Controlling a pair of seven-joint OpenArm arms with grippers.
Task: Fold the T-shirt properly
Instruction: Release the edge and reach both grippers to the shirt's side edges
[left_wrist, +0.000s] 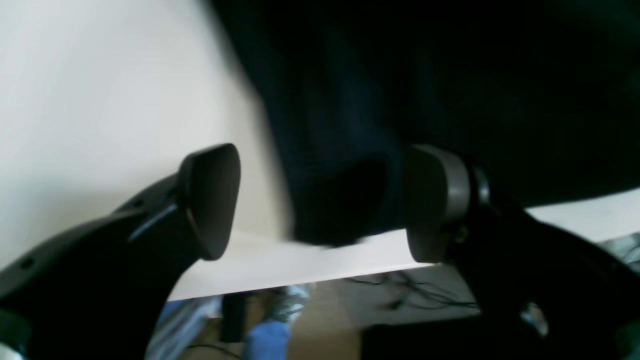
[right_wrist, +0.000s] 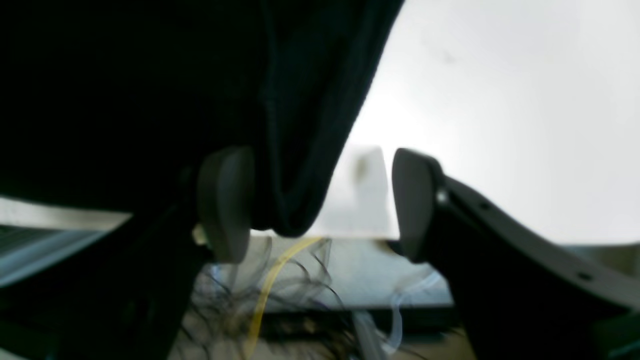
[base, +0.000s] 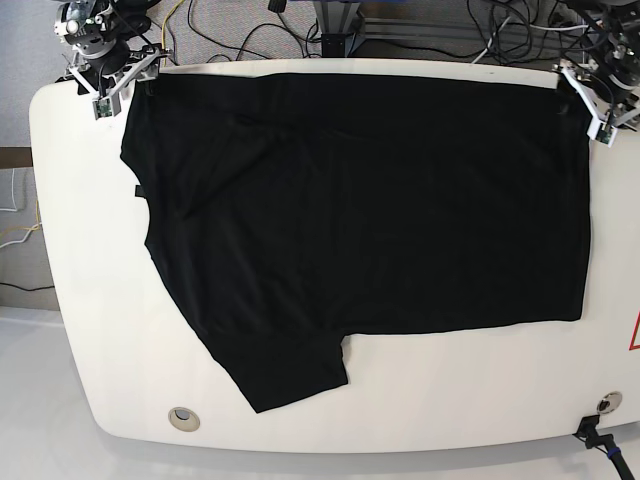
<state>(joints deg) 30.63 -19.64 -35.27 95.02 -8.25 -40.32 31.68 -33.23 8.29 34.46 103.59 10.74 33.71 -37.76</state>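
You have the T-shirt (base: 370, 210) lying flat across the white bench (base: 60, 300), each far corner between the parted, non-gripping jaws of the left tool (left_wrist: 320, 202) and right tool (right_wrist: 320, 200).

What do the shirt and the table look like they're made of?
T-shirt: soft knit cloth, probably cotton, matte black; it drapes and wrinkles flat. Table: hard, smooth white board with a faint sheen, perhaps laminate; what lies under the surface cannot be told.
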